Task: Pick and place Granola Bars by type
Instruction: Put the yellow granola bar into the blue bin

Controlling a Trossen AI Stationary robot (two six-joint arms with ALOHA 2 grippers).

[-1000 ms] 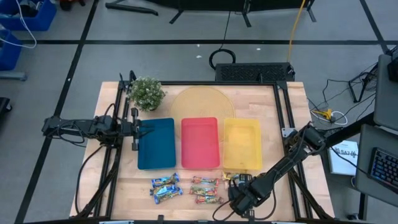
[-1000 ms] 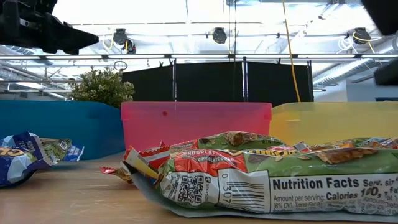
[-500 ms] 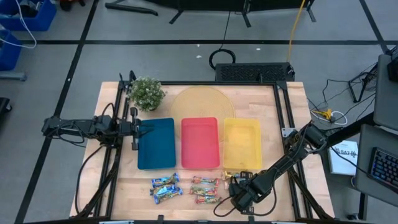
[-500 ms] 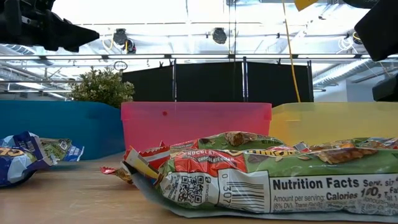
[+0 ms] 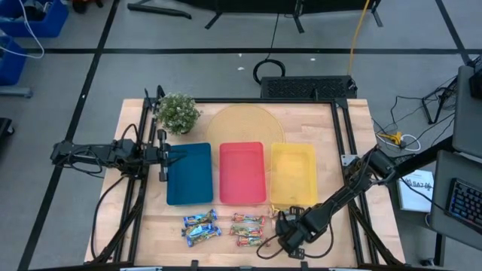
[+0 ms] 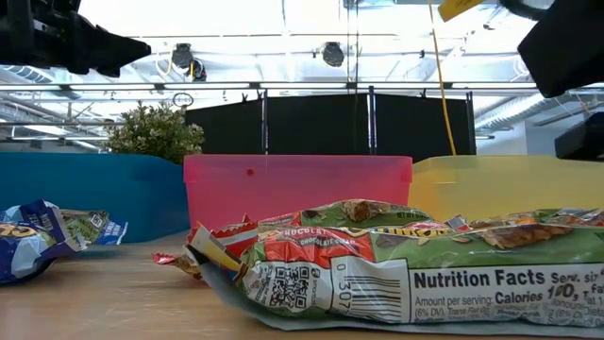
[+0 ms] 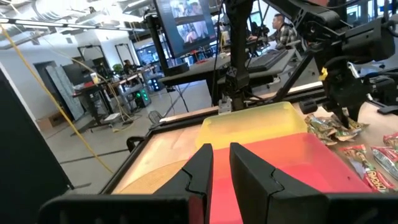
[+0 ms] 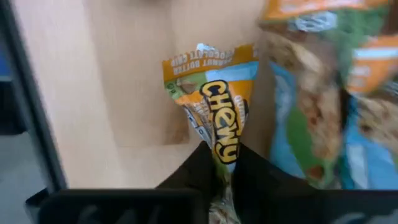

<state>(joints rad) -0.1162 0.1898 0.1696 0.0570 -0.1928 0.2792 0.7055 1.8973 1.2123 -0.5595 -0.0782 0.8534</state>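
Note:
Granola bars lie near the table's near edge: blue-white ones [image 5: 200, 226], red-brown ones [image 5: 247, 229] and orange-teal ones [image 5: 280, 215] below the yellow tray [image 5: 293, 162]. In the low view a green-and-red wrapper [image 6: 377, 260] fills the foreground and a blue-white bar [image 6: 38, 236] lies at the left. My right gripper [image 5: 286, 224] hovers over the orange-teal group and is shut on one orange-teal bar [image 8: 217, 106]. My left gripper [image 5: 162, 154] waits above the left edge of the blue tray [image 5: 192, 177], with a narrow gap between its fingers [image 7: 222, 158]. My right gripper pinches the orange-teal bar near its middle between its two fingers, coming from above. The bar runs on beyond the fingertips, its crimped far end [image 8: 199, 53] free above the wood. A yellow-orange part of my right arm shows high in the low view, off the table.
A red tray [image 5: 242, 173] sits between the blue and yellow trays. A potted plant [image 5: 178, 113] stands at the far left and a round pale board [image 5: 245, 124] lies behind the trays. More orange-teal bars [image 8: 323, 93] lie beside the held one.
My right gripper has come down a little and closed on the orange-teal bar. In the low view it has come further into the picture from the upper right, and a yellow-orange part of the arm now shows at the top.

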